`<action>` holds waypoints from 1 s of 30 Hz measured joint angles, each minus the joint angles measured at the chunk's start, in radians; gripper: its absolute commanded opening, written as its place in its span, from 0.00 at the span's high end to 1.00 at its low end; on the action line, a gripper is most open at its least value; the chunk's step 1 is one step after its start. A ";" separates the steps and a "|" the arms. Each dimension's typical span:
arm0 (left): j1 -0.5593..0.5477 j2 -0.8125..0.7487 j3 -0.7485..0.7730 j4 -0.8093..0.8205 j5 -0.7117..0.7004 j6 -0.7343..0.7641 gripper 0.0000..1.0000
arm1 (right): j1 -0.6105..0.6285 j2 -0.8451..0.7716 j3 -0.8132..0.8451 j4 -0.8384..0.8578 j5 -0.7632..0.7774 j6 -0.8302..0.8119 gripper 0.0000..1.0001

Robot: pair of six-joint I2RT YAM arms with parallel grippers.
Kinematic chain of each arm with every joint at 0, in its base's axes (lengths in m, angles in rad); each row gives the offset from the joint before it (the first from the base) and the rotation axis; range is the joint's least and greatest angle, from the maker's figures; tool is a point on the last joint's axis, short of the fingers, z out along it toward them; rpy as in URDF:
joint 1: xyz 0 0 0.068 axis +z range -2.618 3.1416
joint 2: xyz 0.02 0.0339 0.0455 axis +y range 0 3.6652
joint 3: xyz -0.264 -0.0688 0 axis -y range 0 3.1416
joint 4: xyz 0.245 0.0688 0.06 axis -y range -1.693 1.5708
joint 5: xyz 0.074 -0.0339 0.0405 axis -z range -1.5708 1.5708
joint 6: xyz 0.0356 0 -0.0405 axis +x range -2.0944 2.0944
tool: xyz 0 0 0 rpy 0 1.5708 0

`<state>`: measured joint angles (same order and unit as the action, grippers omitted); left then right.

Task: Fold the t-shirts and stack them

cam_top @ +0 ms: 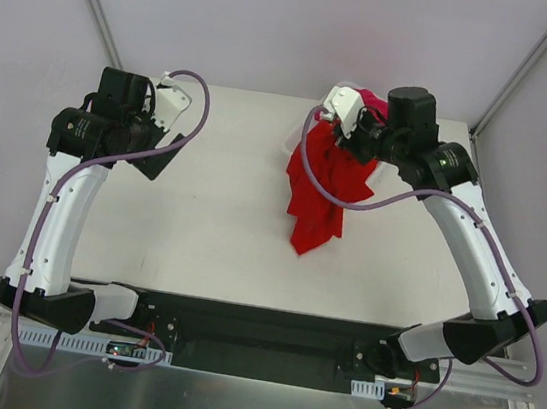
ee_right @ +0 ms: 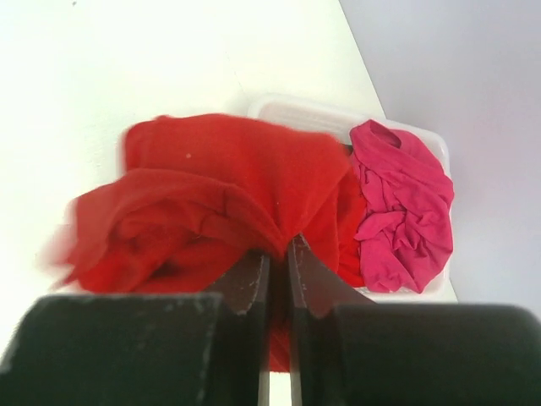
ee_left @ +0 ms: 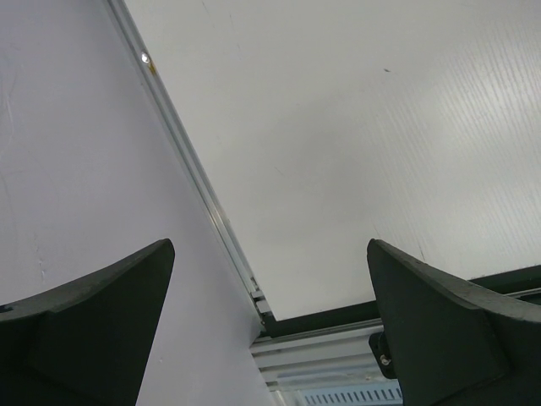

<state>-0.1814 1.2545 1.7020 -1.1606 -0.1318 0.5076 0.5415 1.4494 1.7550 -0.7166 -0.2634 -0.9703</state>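
- A red t-shirt (cam_top: pixel 328 190) hangs bunched from the right gripper (ee_right: pixel 277 254), over the far right part of the white table (cam_top: pixel 210 226); its lower end trails toward the table top, and whether it touches cannot be told
- The right gripper's two fingers are pressed together on a narrow pleat of the red cloth, and the rest of the shirt droops in loose folds
- A magenta t-shirt (ee_right: pixel 401 203) lies crumpled in the white basket (ee_right: pixel 314 107), just beside the red one
- The left gripper (ee_left: pixel 270 247) has its fingers spread wide with nothing between them, raised off the table at the far left
- Risk: only a thin pleat is pinched, so the shirt could slip free if the arm swings quickly
- Risk: the hanging cloth is close to the basket and might catch its rim or drag the magenta shirt out
- Risk: a bunched shirt set down as it hangs would likely land twisted and be hard to spread flat for folding
- No brand, label or writing can be read in any view
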 measured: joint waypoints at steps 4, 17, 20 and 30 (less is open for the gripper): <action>0.000 -0.001 0.000 0.000 0.000 0.000 0.01 | 0.027 -0.011 0.002 0.000 -0.020 0.000 0.98; 0.000 -0.050 -0.016 0.000 -0.007 0.000 0.01 | 0.148 -0.012 0.056 -0.051 -0.108 -0.021 0.98; 0.000 -0.053 -0.016 0.000 -0.008 0.000 0.01 | 0.148 -0.012 0.059 -0.051 -0.106 -0.029 0.98; 0.000 -0.050 -0.016 0.000 -0.007 0.000 0.01 | 0.155 -0.013 0.034 -0.061 -0.099 -0.062 0.65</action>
<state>-0.1814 1.2049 1.6855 -1.1603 -0.1390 0.5079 0.6968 1.4361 1.7885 -0.7776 -0.3626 -1.0325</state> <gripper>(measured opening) 0.993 0.122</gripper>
